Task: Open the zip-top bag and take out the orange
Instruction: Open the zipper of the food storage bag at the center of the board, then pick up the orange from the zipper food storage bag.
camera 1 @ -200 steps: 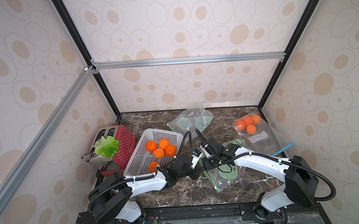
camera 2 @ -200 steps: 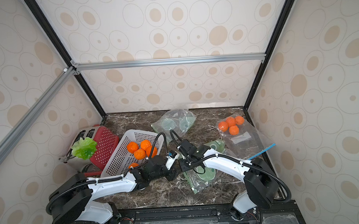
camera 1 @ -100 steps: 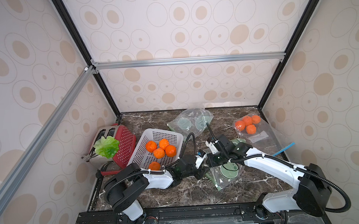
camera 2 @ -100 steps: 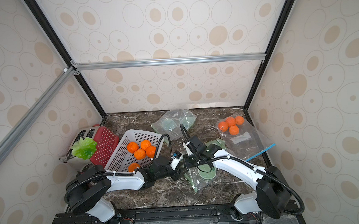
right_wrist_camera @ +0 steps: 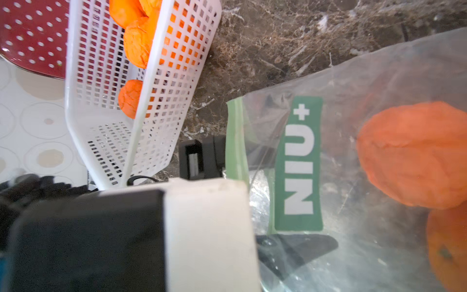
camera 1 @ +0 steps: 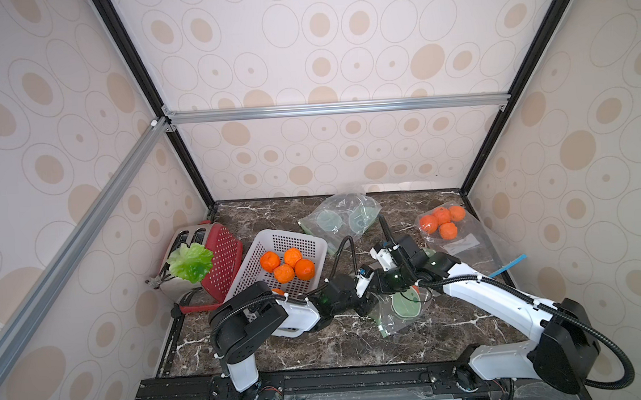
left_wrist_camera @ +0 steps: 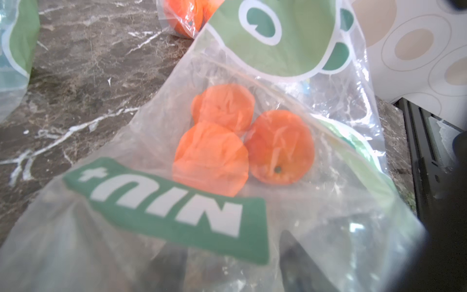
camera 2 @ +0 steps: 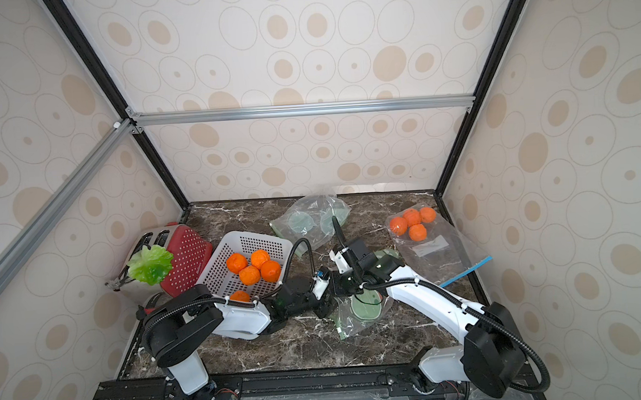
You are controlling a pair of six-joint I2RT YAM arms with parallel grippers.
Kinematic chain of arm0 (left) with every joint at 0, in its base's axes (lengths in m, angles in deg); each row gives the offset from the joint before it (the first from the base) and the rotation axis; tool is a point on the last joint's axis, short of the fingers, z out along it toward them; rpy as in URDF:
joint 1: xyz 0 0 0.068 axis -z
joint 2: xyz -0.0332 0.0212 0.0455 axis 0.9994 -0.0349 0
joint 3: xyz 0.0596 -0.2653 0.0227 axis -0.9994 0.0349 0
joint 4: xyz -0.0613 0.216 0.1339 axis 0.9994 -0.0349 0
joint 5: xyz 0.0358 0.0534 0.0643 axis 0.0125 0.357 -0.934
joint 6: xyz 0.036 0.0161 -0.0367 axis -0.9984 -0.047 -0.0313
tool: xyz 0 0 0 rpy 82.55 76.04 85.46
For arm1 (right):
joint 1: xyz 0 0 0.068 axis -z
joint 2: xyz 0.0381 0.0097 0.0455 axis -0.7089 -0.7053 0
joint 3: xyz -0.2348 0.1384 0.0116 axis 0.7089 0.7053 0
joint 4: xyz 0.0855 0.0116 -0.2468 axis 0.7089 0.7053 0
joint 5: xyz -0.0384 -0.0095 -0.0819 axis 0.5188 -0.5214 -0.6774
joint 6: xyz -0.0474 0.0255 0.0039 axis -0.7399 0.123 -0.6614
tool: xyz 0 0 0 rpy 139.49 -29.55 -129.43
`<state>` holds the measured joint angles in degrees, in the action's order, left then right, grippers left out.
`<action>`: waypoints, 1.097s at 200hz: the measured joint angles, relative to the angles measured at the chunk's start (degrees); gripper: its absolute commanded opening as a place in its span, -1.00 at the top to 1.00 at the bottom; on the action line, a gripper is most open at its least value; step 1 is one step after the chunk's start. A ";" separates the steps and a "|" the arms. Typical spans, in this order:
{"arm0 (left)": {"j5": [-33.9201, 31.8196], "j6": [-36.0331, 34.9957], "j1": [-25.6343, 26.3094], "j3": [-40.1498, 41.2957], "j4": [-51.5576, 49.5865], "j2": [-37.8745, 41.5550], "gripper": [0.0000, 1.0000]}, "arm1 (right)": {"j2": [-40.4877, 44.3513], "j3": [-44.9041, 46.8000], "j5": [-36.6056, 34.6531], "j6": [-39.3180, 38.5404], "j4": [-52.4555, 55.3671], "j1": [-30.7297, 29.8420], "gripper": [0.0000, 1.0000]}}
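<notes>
"On the table (camera 1: 319,344), just right of the basket (camera 1: 294,236), is that the bag (camera 1: 404,309)?"

"Yes. Its green print faces up in both top views, and its near corner rests on the table."

"Where are the oranges?"

"Inside it. The left wrist view shows three oranges (left_wrist_camera: 211,156) bunched together behind the film. From above, the print hides them."

"What about the right gripper (camera 1: 389,282)?"

"It is closed, pinching the bag's film near the green label. In its wrist view one dark finger (right_wrist_camera: 298,249) shows through the plastic."

"And the left gripper (camera 1: 372,302)?"

"It meets the same end of the bag, just beside the right one. Its fingers (left_wrist_camera: 298,265) stand apart, dark shapes seen through the film. I cannot tell whether they are inside the mouth or under the bag."

"Anything else?"

"Loose oranges (camera 1: 286,264) sit in the basket. A second bag (camera 1: 464,242) holding four more lies at the far right, well apart."
</notes>
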<state>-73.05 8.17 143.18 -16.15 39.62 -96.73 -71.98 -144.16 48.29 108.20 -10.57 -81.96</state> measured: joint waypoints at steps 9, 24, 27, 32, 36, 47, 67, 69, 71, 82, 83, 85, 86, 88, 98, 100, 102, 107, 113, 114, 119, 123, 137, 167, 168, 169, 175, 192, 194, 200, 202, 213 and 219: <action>0.02 0.02 0.00 -0.09 0.76 -0.35 -0.24 | 0.42 0.00 0.85 0.35 -0.02 0.35 1.00; 0.20 0.02 0.00 -0.31 1.99 -1.03 -0.28 | 0.61 0.00 1.77 0.76 0.09 0.85 1.00; 0.22 0.02 0.00 -0.33 2.21 -1.14 -0.30 | 0.61 0.00 1.92 0.81 0.13 0.92 1.00; 0.24 0.02 0.00 -0.35 2.58 -1.38 -0.35 | 0.59 0.00 2.16 0.87 0.20 1.07 1.00; 0.22 -0.02 0.00 -0.35 2.91 -1.60 -0.42 | 0.59 0.00 2.34 0.94 0.24 1.20 1.00; 0.13 0.31 -0.02 -0.35 3.61 -2.05 -0.60 | 0.68 0.07 2.82 1.11 0.33 1.46 1.00; -0.24 0.39 0.00 -0.35 4.50 -2.86 -0.69 | 1.18 0.28 3.23 1.22 0.50 1.70 0.92; -0.33 0.37 0.00 -0.37 4.57 -2.93 -0.69 | 1.22 0.28 3.21 1.20 0.59 1.73 0.88; -0.33 0.37 0.00 -0.37 4.63 -3.02 -0.69 | 1.27 0.28 3.23 1.20 0.61 1.75 0.83; -0.59 0.39 0.00 -0.48 4.85 -3.43 -0.69 | 1.42 0.28 3.19 0.92 0.85 1.92 0.59; -0.63 0.42 0.00 -0.52 4.85 -3.48 -0.69 | 1.42 0.28 3.10 1.09 0.94 1.95 0.57; -0.76 0.48 0.00 -0.57 4.92 -3.56 -0.69 | 1.44 0.26 2.95 0.85 1.20 1.97 0.54; -0.81 0.46 0.00 -0.59 4.98 -3.58 -0.69 | 1.44 0.24 2.93 0.61 1.33 1.99 0.53; -0.83 0.42 0.00 -0.63 4.94 -3.63 -0.69 | 1.44 0.24 2.95 0.44 1.51 2.03 0.49; -1.29 0.46 -0.04 -1.11 5.01 -4.13 -0.69 | 1.51 0.17 2.38 0.11 2.58 2.32 0.30; -1.31 0.44 -0.04 -1.22 5.03 -4.22 -0.69 | 1.51 0.13 2.36 -0.26 2.80 2.38 0.27; -1.36 0.46 -0.04 -1.36 5.03 -4.33 -0.69 | 1.53 0.13 2.29 -0.37 2.93 2.45 0.24; -1.49 0.39 -0.04 -1.62 5.05 -4.61 -0.69 | 1.62 0.00 2.03 -0.96 3.58 2.73 0.17; -1.57 0.35 -0.02 -1.99 5.05 -5.07 -0.69 | 1.75 -0.17 1.84 -1.11 4.07 3.02 0.12; -1.53 0.35 -0.02 -2.03 5.05 -5.14 -0.69 | 1.79 -0.24 1.68 -1.49 4.09 3.06 0.11; -1.53 0.35 0.04 -2.32 5.09 -5.53 -0.69 | 1.99 -0.46 1.36 -1.55 4.46 3.30 0.07; -1.53 0.35 0.11 -2.51 5.09 -5.86 -0.69 | 2.19 -0.76 0.98 -1.92 4.90 3.58 0.05; -1.46 0.33 0.33 -2.84 5.14 -6.71 -0.70 | 3.13 -2.10 -0.61 -3.52 6.58 5.29 0.02; -1.29 0.35 0.44 -2.89 5.25 -7.41 -0.70 | 5.57 -6.08 -8.33 -7.48 10.75 10.97 0.07; -1.29 0.35 0.44 -2.89 5.25 -7.41 -0.70 | 5.64 -6.29 -9.11 -7.67 10.99 11.23 0.07; -1.29 0.35 0.44 -2.89 5.25 -7.41 -0.70 | 5.66 -6.40 -9.46 -7.87 11.10 11.34 0.07; -1.29 0.35 0.44 -2.89 5.29 -7.41 -0.71 | 5.70 -7.37 -12.52 -8.74 12.11 12.57 0.08; -1.25 0.35 0.44 -2.93 5.33 -7.41 -0.71 | 4.72 -8.76 -19.76 -11.06 13.46 16.37 0.15; -1.20 0.35 0.44 -2.93 5.33 -7.41 -0.71 | 4.57 -8.83 -20.17 -11.21 13.55 16.72 0.16; -1.11 0.35 0.44 -2.95 5.35 -7.43 -0.72 | 3.50 -8.87 -21.90 -11.65 13.66 18.18 0.17; -1.09 0.35 0.46 -2.97 5.35 -7.43 -0.72 | 3.15 -8.85 -22.32 -11.82 13.70 18.62 0.18; -1.05 0.35 0.46 -2.97 5.40 -7.43 -0.74 | 0.31 -8.83 -24.13 -12.37 13.86 20.92 0.20; -1.03 0.33 0.48 -2.97 5.44 -7.48 -0.74 | -1.77 -8.81 -25.16 -12.52 13.81 21.99 0.23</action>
<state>-74.08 8.50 143.66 -19.12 45.06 -104.20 -73.75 -152.97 23.13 95.67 3.24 -59.97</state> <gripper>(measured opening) 0.868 0.402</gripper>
